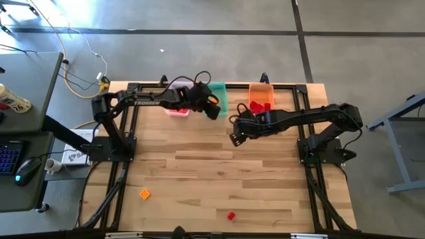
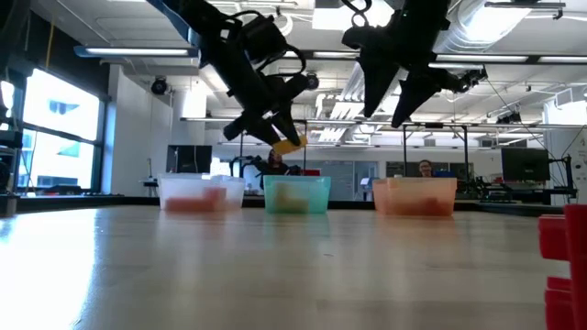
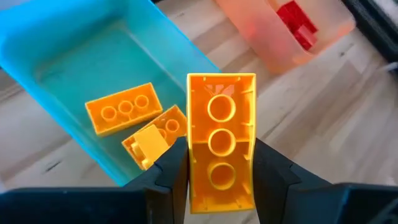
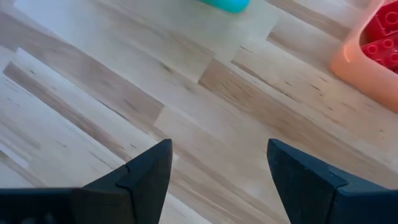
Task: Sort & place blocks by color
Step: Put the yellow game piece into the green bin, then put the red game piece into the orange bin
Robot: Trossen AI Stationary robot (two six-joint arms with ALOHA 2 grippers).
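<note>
My left gripper hangs by the teal bin at the table's far edge, shut on an oblong yellow-orange block. Two more yellow-orange blocks lie on the floor of the teal bin. My right gripper hovers open over bare wood, near side of the orange bin, which holds red blocks. A clear bin with reddish blocks stands left of the teal one. An orange block and a red block lie on the table near its near edge. My left gripper pinches the oblong yellow-orange block between its two fingers, on its two long sides at the near end. The fingers slant down from the table's left. The block is lifted clear, hollow underside toward the camera, sticking out beyond the fingertips.
Three bins stand in a row along the far edge: clear, teal, orange. A red block stack looms close in the low view at the right. Wide bare wood lies between the bins and the near edge. A desk with keyboard stands off the table's left.
</note>
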